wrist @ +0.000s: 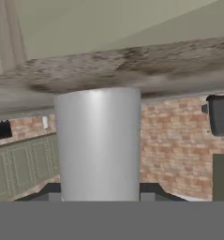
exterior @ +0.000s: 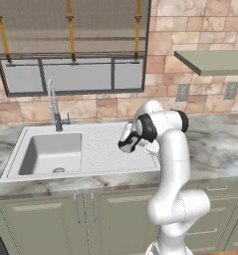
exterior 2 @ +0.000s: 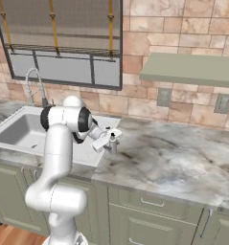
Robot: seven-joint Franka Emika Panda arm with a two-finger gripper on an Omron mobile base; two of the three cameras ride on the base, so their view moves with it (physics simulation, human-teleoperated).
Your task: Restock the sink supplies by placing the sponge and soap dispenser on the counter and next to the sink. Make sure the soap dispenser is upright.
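The claw (exterior 2: 108,141) is clenched around the soap dispenser (exterior 2: 113,144), which stands upright at the sink's (exterior 2: 20,125) right edge, on or just above the worktop (exterior 2: 183,158). Up close, the grey bottle (wrist: 98,143) sits tight between the dark fingertips (wrist: 150,191).

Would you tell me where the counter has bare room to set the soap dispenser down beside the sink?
The widest bare patch is the counter right of the sink, below the shelf and outlets. A narrow strip runs behind the drainboard along the wall. It is crowded at the drainboard's right edge, where the tool holds the soap dispenser.
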